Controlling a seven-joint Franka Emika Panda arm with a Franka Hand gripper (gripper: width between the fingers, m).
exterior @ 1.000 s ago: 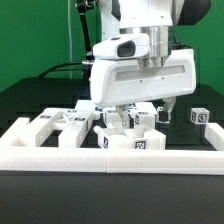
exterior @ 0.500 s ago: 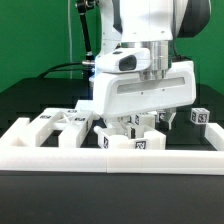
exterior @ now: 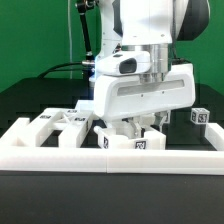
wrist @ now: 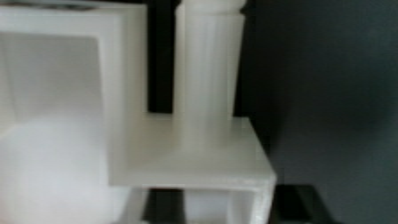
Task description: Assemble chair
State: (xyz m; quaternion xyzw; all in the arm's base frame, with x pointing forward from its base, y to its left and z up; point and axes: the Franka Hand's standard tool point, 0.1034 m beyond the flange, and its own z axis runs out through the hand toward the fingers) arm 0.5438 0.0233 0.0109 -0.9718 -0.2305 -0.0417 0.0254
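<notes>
Lower now than a second ago, the gripper (exterior: 142, 122) has sunk among the chair pieces, its fingers gone from spread wide to pressed in. Nearest the exterior camera runs the barrier wall (exterior: 60, 158), likely there to keep loose parts from sliding off. Just behind it a tagged chair piece hides the white hand's fingertips. Notched chair blocks (exterior: 58, 124) lie at about nine o'clock from the gripper, a small tagged block (exterior: 200, 117) at three o'clock, apart from it. Farther back the arm (exterior: 150, 25) rises at twelve o'clock, wrist straight down: my reading is a top-down grasp, so the piece can be lifted clear of its neighbours. In the wrist view a ribbed round leg (wrist: 205, 70) runs away from the camera, its squared end closest, just where the fingers would meet. The pads themselves I cannot make out, so a pinch on that leg end is judgement. A flat slab (wrist: 63, 110) sits close beside the leg, touching it at the squared end.
</notes>
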